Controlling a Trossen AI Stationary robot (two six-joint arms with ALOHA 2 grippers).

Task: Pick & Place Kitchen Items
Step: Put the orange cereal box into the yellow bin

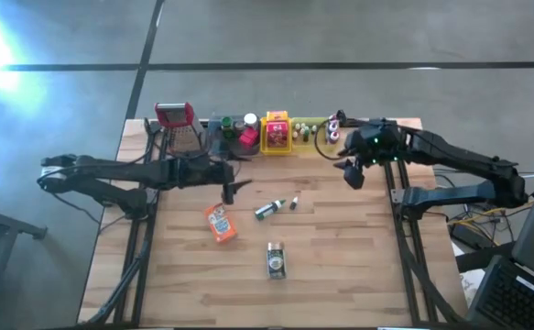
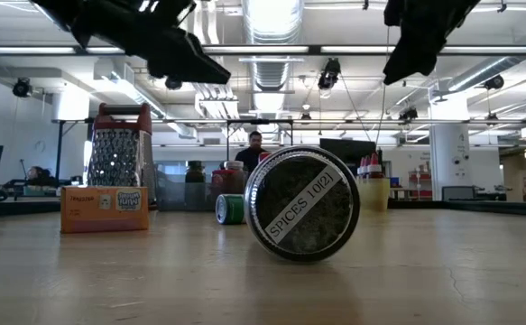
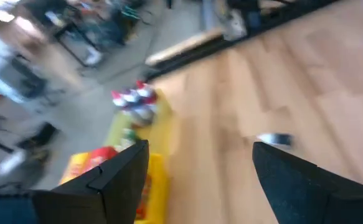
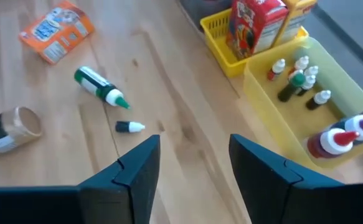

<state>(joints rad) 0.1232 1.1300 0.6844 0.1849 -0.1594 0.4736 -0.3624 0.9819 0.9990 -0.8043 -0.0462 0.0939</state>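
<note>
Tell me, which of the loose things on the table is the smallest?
The tiny dark bottle with a white cap, lying beside the bigger green bottle. The orange packet and spice jar are far larger.

A pale wooden-plank bench (image 1: 340, 266) carries an orange packet (image 1: 220, 223), a green-bodied white-capped bottle (image 1: 267, 209) and a tiny dark vial (image 1: 294, 203) lying loose, with a spice jar (image 1: 276, 259) on its side nearer the front edge. A red-topped metal grater (image 1: 179, 126), a grey tray (image 1: 223, 137), a yellow basket (image 1: 277, 135) and a green tray (image 1: 310, 131) line the far edge.
</note>
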